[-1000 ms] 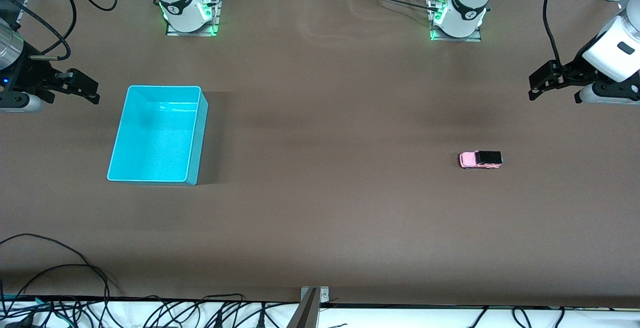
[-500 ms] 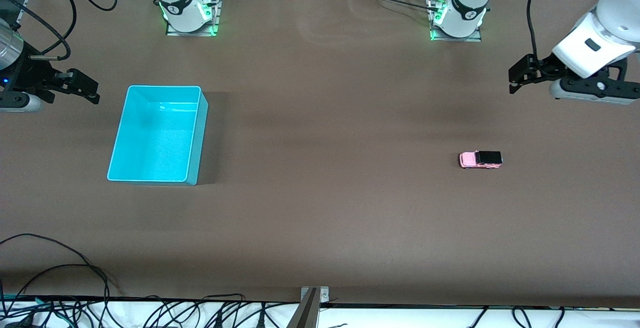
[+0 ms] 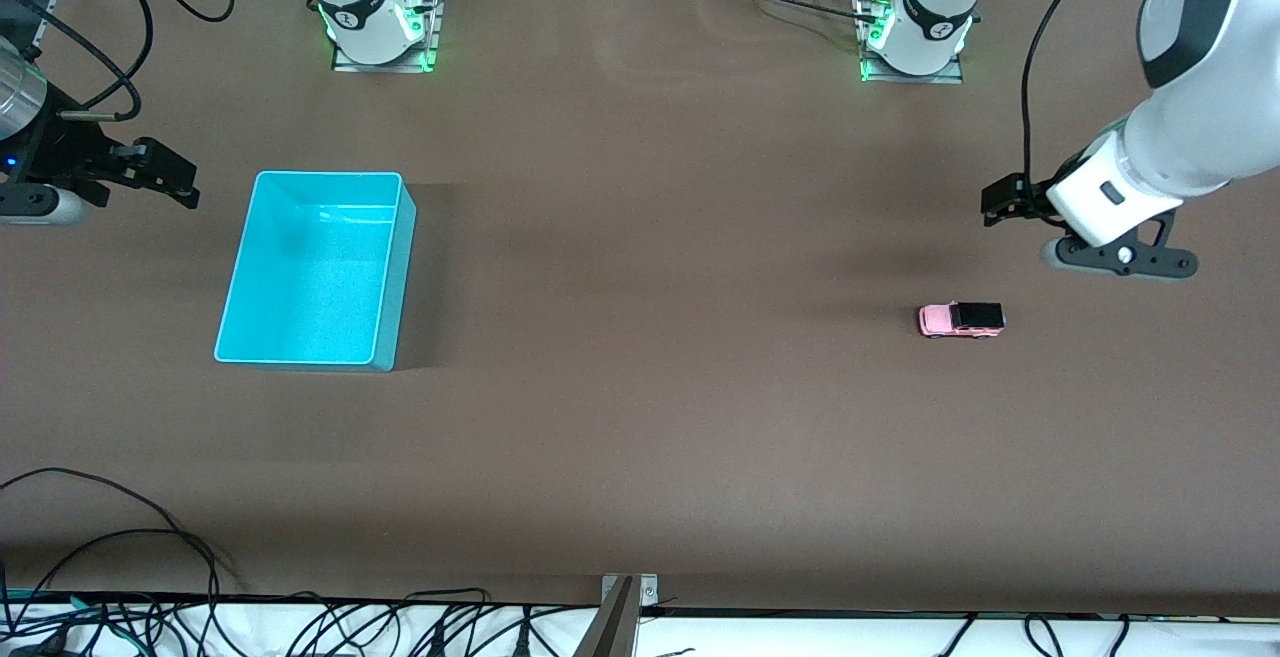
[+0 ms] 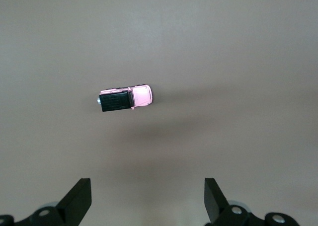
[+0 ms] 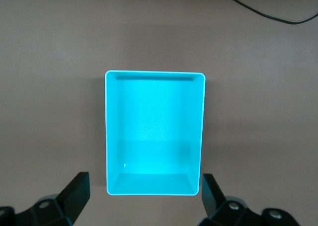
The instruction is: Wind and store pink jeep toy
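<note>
The pink jeep toy (image 3: 961,319) stands on its wheels on the brown table toward the left arm's end, light pink with a black roof. It also shows in the left wrist view (image 4: 125,98). My left gripper (image 3: 1003,203) hangs open and empty over the bare table close to the jeep, not touching it; the left wrist view shows its fingers wide apart (image 4: 146,186). My right gripper (image 3: 172,179) waits open and empty beside the cyan bin (image 3: 396,277), at the right arm's end. The right wrist view shows the whole empty bin from above.
The two arm bases (image 3: 375,22) (image 3: 915,32) stand at the table's back edge. Loose black cables (image 3: 120,537) lie along the edge nearest the front camera, with a metal bracket (image 3: 625,602) at its middle.
The left arm has swung in from the table's end, bringing its open gripper lower and closer to the jeep. The jeep, the bin and the right arm have not moved.
</note>
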Available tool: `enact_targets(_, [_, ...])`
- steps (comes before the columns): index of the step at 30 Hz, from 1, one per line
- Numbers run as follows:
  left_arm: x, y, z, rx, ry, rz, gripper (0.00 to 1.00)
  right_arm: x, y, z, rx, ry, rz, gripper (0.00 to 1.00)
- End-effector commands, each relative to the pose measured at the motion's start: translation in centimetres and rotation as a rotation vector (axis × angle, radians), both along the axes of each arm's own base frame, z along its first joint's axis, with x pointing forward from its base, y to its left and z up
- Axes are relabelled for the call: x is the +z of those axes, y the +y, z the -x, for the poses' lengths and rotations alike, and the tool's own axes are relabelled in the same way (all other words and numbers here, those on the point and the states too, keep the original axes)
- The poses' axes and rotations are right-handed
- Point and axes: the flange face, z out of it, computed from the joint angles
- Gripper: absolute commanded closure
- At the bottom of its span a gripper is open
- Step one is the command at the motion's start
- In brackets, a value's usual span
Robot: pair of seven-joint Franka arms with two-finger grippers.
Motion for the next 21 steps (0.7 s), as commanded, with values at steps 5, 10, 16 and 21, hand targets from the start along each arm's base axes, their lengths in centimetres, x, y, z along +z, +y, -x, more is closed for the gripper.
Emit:
enact_targets(5, [-2.4,1.2,-1.5,-0.004,0.047,0.016,0.00,0.5,-0.1,0.2,-0.008,0.002,-0.014,0.00])
enact_targets(10, [-3.6,3.4,-2.0,-0.119,0.067,0.045,0.00,0.5,-0.1,0.2,-0.008,0.002,-0.014,0.00])
enact_targets(16, [-5.7,6.7,-2.7,-0.316,0.100,0.106,0.00,0.5,-0.1,0.2,-0.008,0.002,-0.014,0.00])
enact_targets(21, [-8.0,8.9,-3.6,-0.492,0.101,0.167,0.00,0.5,-0.1,0.2,-0.008,0.002,-0.014,0.00])
